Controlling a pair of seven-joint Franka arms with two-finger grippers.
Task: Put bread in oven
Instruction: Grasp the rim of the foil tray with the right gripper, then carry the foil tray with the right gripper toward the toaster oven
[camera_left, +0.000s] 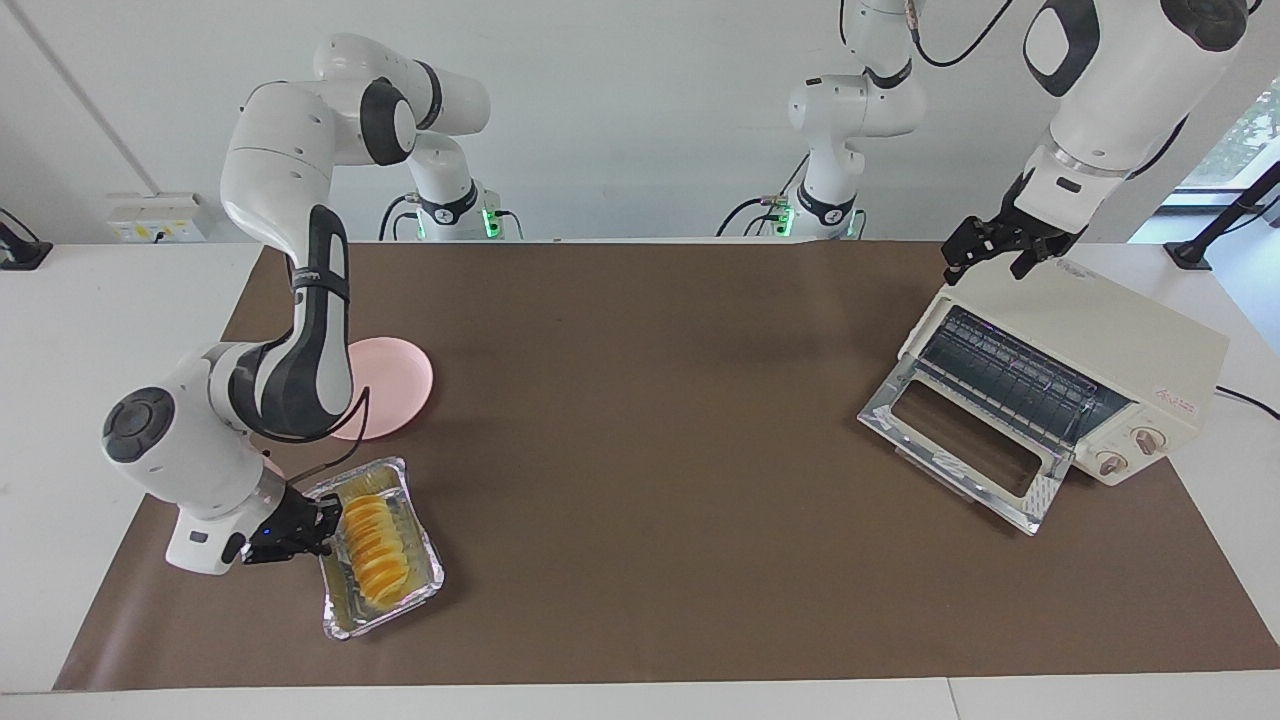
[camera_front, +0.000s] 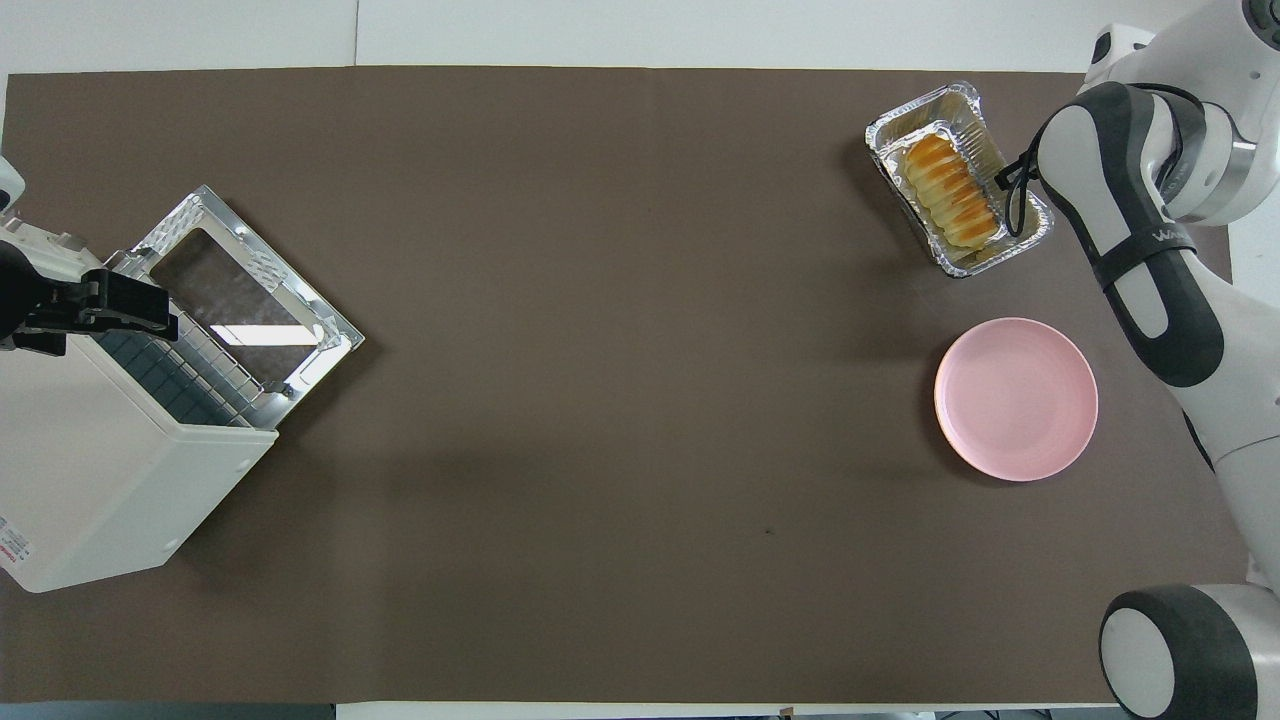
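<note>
Bread (camera_left: 372, 549) in foil tray (camera_left: 425, 580), right arm's fingers (camera_left: 322, 525) pinching tray's rim just beside it, left arm's fingers (camera_left: 955, 262) spread

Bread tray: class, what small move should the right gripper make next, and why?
Probably lift the foil tray slightly. The right gripper looks shut on its rim, beside the bread lying in it. The oven stands with its door down at the left arm's end, where the left gripper waits open above it.

Right end effector (camera_left: 318, 527) low, fingers together; left end effector (camera_left: 1010, 252) raised, waiting, spread.
</note>
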